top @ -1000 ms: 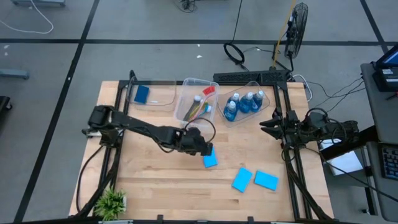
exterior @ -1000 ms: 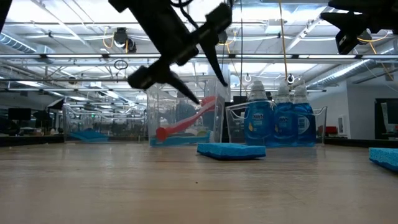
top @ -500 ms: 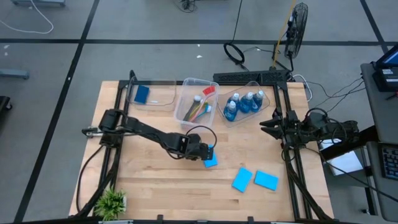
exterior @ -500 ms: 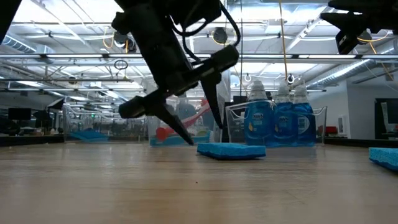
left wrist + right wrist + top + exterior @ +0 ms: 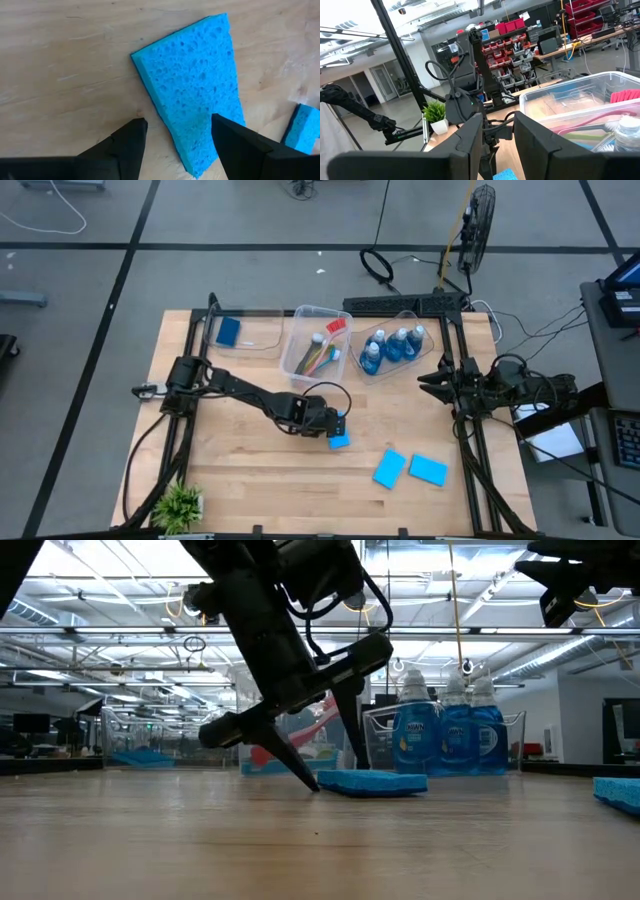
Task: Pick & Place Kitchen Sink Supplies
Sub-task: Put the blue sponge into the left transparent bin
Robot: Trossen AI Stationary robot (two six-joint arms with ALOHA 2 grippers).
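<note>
1. The bench (image 5: pixel 250 470) is seen as a pale, wood-grained slab edged by a dark metal frame.
2. Four flat, porous blue sponges are counted: one sponge (image 5: pixel 339 441) lies mid-bench under the left arm, two more (image 5: pixel 389 468) (image 5: pixel 428 470) lie near the right front, and the fourth (image 5: pixel 228 331) sits inside the far-left clear bin (image 5: pixel 262 340).
3. The left tool (image 5: pixel 177 132) is lowered over the mid-bench sponge with its two dark, wedge-shaped fingers (image 5: pixel 126 145) spread apart, one tip beside the sponge's edge and the other above its pitted top; nothing is gripped.
4. In the low view one fingertip is seen touching the bench just beside that sponge (image 5: pixel 372 782).
5. Three clear bins of thin, glossy plastic are counted along the far edge.
6. In the middle bin (image 5: pixel 298 340) slim long-handled brushes (image 5: pixel 318 355) are heaped; a red head is plain, but their number cannot be counted.
7. In the right bin (image 5: pixel 424 350) four small clear bottles of blue liquid (image 5: pixel 392 347) stand upright in a cluster.
8. The right tool (image 5: pixel 428 384) is held above the bench's right edge, well apart from the supplies, its fingers set slightly apart around nothing.
9. A small leafy green plant (image 5: pixel 180 505) stands at the near-left corner.
</note>
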